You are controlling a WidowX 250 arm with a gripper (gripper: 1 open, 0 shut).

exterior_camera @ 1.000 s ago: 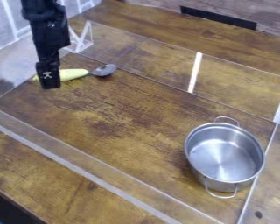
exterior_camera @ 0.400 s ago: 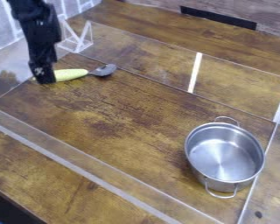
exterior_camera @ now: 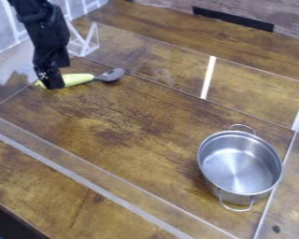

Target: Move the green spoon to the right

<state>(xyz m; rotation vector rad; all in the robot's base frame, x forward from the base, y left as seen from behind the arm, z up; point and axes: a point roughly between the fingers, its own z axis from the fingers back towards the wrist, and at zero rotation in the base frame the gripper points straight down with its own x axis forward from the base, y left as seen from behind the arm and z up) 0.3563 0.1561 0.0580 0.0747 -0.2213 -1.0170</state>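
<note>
Pincer (exterior_camera: 46, 80) open over green spoon (exterior_camera: 79, 78) handle; steel pot (exterior_camera: 239, 164) far right, path between clear.

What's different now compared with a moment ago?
The gripper has shifted slightly left and come down over the handle end of the green spoon, jaws open, nothing gripped yet. The spoon and the steel pot lie where they were.
</note>
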